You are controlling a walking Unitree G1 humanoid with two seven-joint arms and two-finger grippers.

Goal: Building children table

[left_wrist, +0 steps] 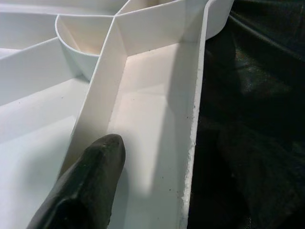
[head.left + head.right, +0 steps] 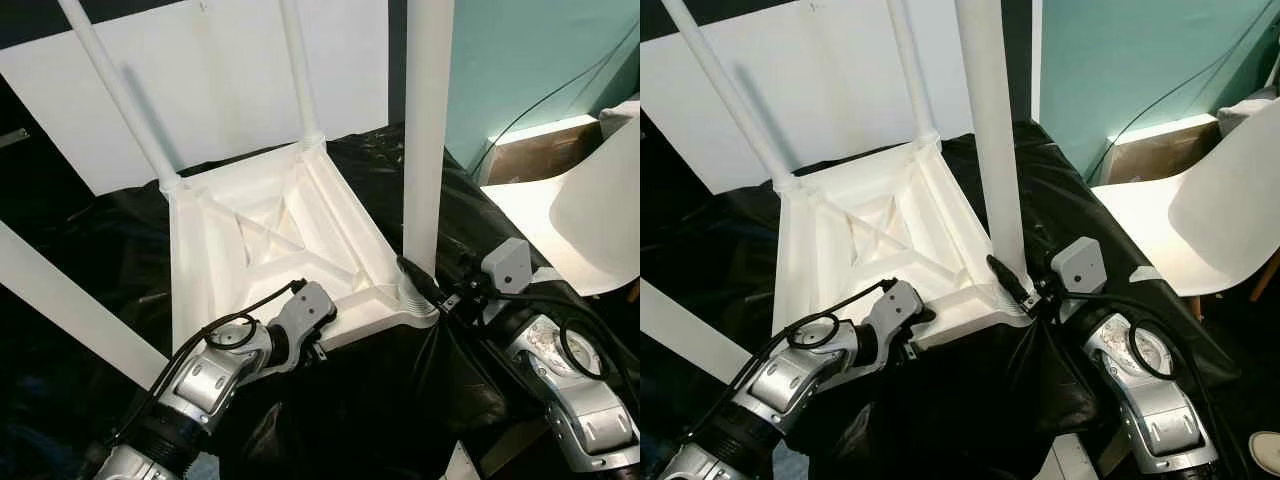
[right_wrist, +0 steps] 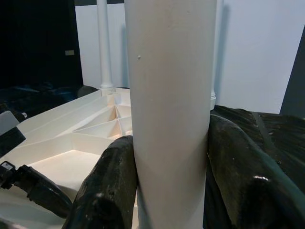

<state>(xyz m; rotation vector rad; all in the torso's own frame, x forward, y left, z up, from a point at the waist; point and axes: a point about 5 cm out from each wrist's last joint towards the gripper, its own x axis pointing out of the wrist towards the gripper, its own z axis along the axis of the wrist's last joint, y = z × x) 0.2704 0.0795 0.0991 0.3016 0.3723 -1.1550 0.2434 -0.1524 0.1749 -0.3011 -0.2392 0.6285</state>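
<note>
Both grippers busy: right gripper (image 3: 169, 186) clamps leg (image 3: 169, 95); left gripper (image 2: 318, 330) aperture unclear, at tabletop (image 2: 270, 240).

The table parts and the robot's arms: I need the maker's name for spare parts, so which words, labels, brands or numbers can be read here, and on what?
None can be read.
Upturned white tabletop: bare ribs, no text.
White leg clamped in the right hand: plain.
Left hand on the tabletop's near edge: no marking legible.
Right wrist's round dial: marks too small to read.
</note>
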